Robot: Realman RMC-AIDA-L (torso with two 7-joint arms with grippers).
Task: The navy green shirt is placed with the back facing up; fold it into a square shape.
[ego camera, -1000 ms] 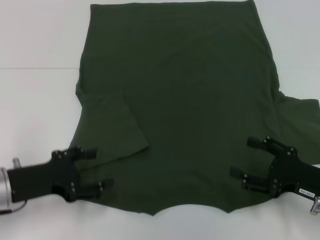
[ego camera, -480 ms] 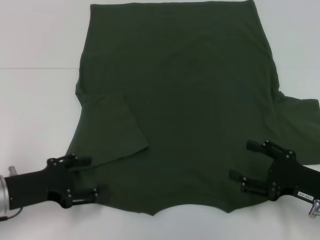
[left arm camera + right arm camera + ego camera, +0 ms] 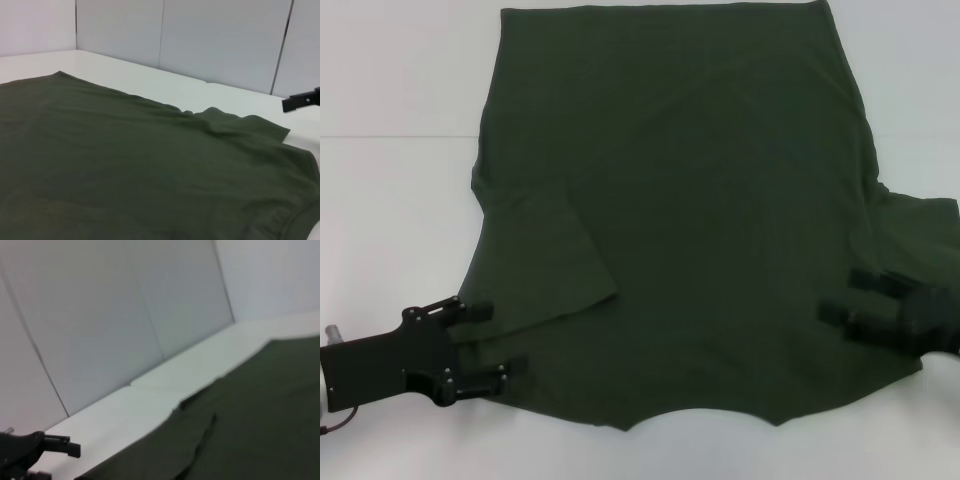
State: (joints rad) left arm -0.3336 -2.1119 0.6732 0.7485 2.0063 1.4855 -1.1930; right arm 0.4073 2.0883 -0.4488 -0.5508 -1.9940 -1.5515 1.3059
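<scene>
The navy green shirt (image 3: 700, 200) lies flat with its plain back up and its collar end nearest me. Its left sleeve (image 3: 545, 265) is folded in over the body, while the right sleeve (image 3: 920, 235) sticks out sideways. At the shirt's near left edge my left gripper (image 3: 506, 336) is open, its fingers reaching just over the hem. My right gripper (image 3: 835, 295) is open over the cloth just below the right sleeve. The left wrist view shows the shirt (image 3: 125, 165) spread out. In the right wrist view the shirt (image 3: 250, 415) lies to the right of the left gripper (image 3: 50, 447).
The white table (image 3: 390, 200) extends past the shirt on the left and along the front edge. White wall panels (image 3: 225, 40) stand behind the table. One finger of the right arm (image 3: 300, 100) shows far off in the left wrist view.
The left gripper has drawn back to the left and slightly toward me. The right gripper has slid right and away, up toward the right sleeve. The shirt has not visibly moved.
</scene>
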